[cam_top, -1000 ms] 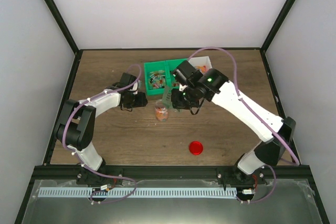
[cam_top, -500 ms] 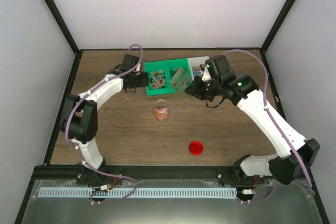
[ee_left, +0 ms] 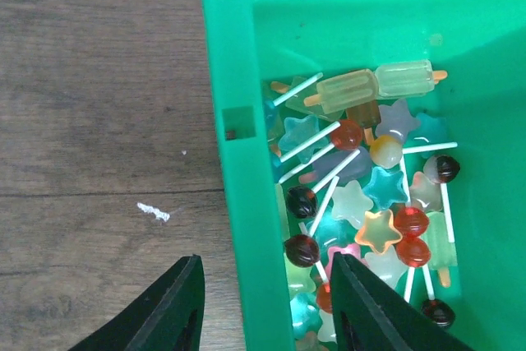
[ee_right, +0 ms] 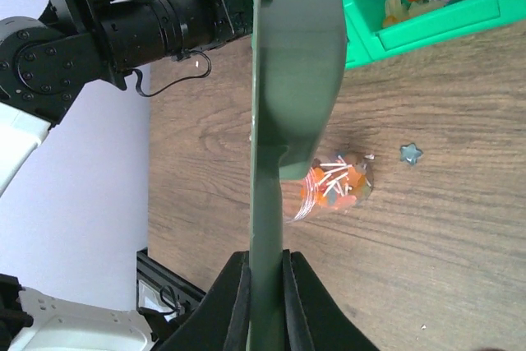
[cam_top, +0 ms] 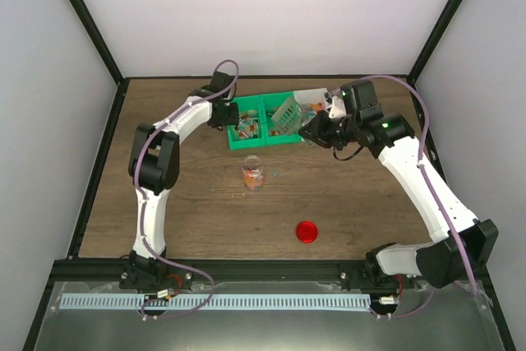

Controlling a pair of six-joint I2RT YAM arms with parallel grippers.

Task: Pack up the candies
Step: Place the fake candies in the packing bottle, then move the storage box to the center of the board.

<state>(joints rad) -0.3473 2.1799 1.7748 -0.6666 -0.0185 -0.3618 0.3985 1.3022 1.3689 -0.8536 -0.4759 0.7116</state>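
The candies point(ee_left: 362, 195) are small stars, lollipops and ice-pop shapes lying in the left compartment of a green bin point(cam_top: 261, 142). My left gripper point(ee_left: 267, 306) is open, and its jaws straddle the bin's left wall point(ee_left: 242, 203); it also shows in the top view point(cam_top: 229, 114). My right gripper point(ee_right: 267, 256) is shut on the handle of a green scoop point(ee_right: 292, 55), which hangs over the bin's right compartment in the top view point(cam_top: 287, 113). A small clear jar point(cam_top: 252, 173) holding orange candies point(ee_right: 337, 187) stands on the table in front of the bin.
A round red lid point(cam_top: 306, 231) lies on the table nearer the arms. One loose star candy point(ee_right: 410, 152) lies beside the jar. A white tray point(cam_top: 315, 94) with more sweets sits right of the green bin. Dark frame posts border the table.
My left gripper moved from beside the jar up to the bin's left wall. My right gripper carried the scoop from over the jar back over the bin.
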